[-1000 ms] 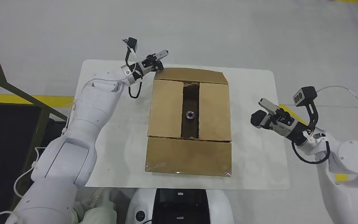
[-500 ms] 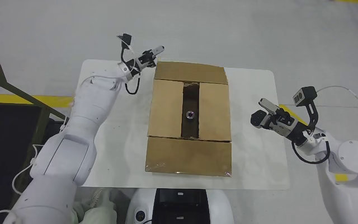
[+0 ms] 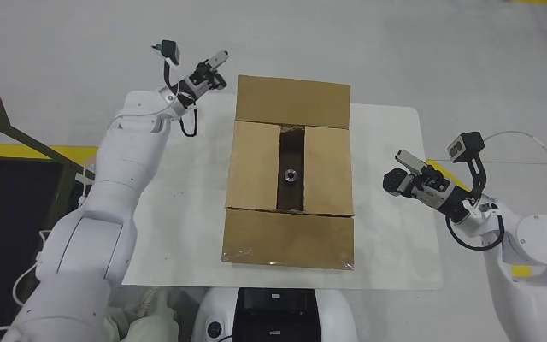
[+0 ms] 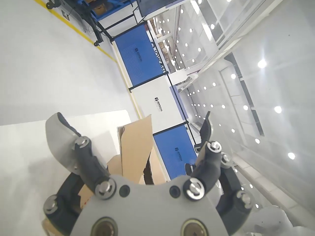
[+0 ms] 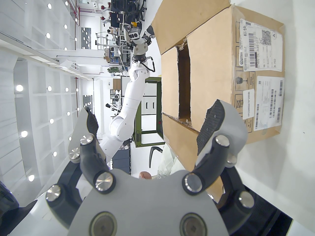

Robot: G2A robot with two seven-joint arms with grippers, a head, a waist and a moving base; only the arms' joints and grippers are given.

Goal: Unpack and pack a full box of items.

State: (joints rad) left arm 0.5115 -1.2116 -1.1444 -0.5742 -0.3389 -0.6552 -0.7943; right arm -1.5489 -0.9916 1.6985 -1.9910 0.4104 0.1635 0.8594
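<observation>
Cardboard box (image 3: 329, 171), far flap (image 3: 293, 101) raised, left claw (image 3: 220, 59) open nearby

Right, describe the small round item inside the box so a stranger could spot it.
Find the cardboard box on the white table. A dark gap runs between its two closed flaps. Midway along sits the small round item, the only pale thing in that shadow.

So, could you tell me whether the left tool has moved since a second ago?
Yes. The left tool has pulled away from the far left corner of the cardboard box, leftward and farther off.
</observation>
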